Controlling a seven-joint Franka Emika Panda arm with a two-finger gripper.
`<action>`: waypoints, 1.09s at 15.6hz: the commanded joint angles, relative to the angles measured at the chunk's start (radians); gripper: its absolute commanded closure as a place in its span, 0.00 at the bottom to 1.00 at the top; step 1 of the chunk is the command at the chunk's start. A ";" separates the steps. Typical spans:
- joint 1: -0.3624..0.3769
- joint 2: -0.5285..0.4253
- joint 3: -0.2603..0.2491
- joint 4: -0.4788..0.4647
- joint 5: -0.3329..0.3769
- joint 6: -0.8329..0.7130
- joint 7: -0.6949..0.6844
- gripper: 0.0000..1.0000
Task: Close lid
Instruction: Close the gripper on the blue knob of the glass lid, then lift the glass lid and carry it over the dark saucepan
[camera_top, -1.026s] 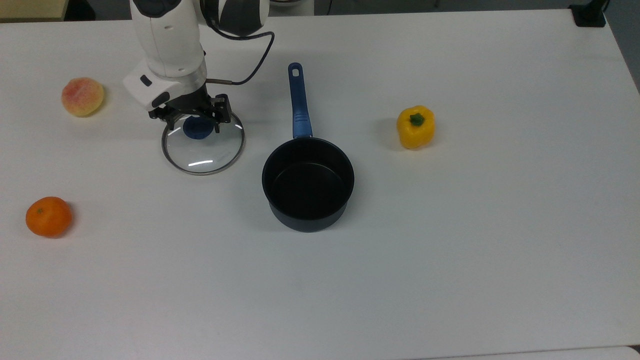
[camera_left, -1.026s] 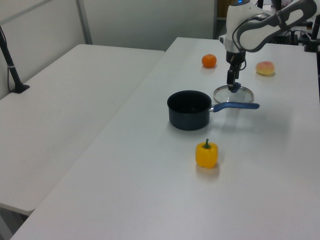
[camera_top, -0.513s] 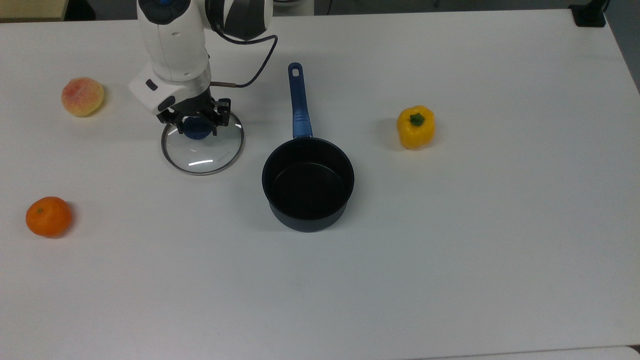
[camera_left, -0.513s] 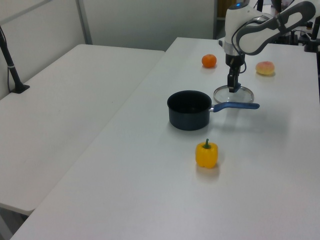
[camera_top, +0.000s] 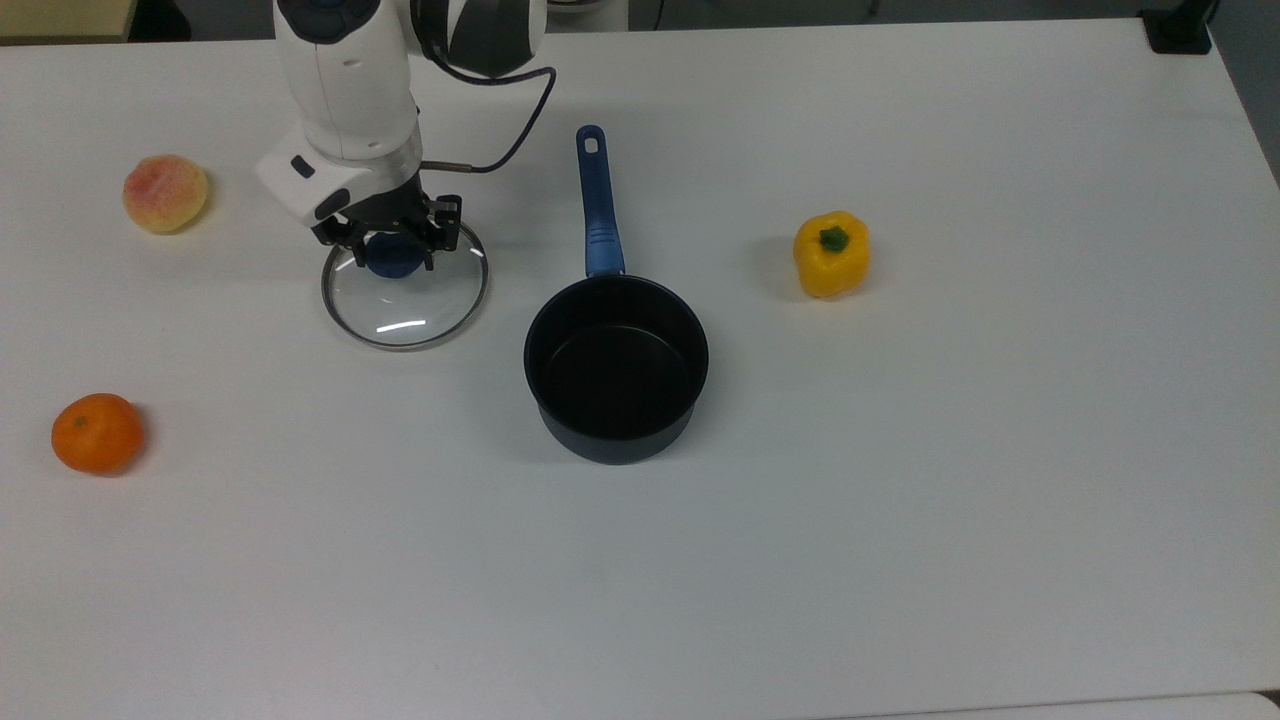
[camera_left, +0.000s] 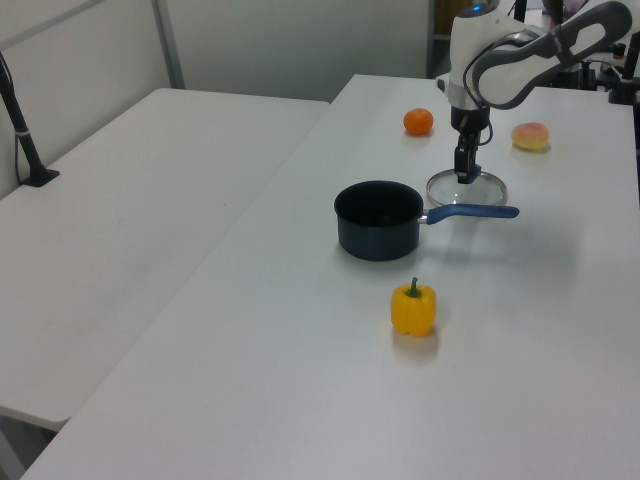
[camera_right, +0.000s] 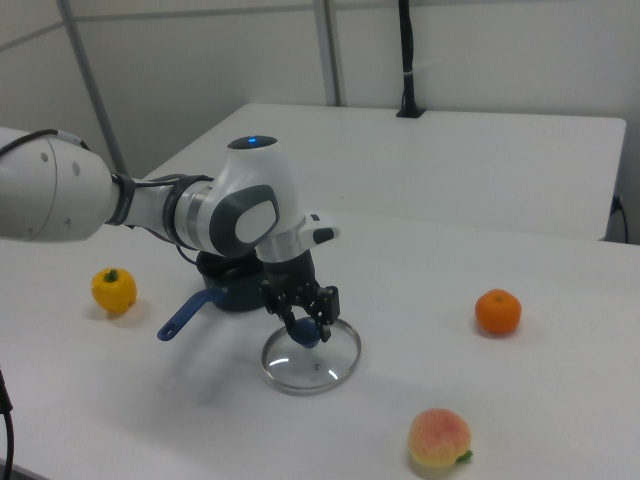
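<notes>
The clear glass lid (camera_top: 405, 300) with its thin metal rim lies flat on the white table, to the top view's left of the dark saucepan (camera_top: 616, 365). My gripper (camera_top: 390, 243) stands straight down over the lid's blue knob (camera_top: 390, 258), with a finger pressed against each side of it. In the right view the gripper (camera_right: 305, 330) holds the knob just above the lid's glass (camera_right: 311, 362). In the left view the gripper (camera_left: 463, 178) sits on the lid (camera_left: 468, 190) behind the saucepan (camera_left: 378, 218). The saucepan is empty and its long blue handle (camera_top: 598, 205) points away towards the arm's side.
A peach (camera_top: 165, 192) and an orange (camera_top: 97, 432) lie to the top view's left of the lid. A yellow bell pepper (camera_top: 831, 253) sits to the top view's right of the saucepan. A black cable (camera_top: 510, 130) hangs from the arm's wrist.
My gripper has come down onto the knob and its fingers have drawn in around it. The lid, the saucepan and the fruit have stayed where they were.
</notes>
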 joint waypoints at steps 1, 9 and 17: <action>-0.002 -0.097 0.002 -0.010 -0.013 -0.060 0.011 0.83; 0.006 -0.161 0.020 0.147 0.019 -0.249 0.026 0.82; 0.012 -0.146 0.139 0.269 0.061 -0.289 0.207 0.82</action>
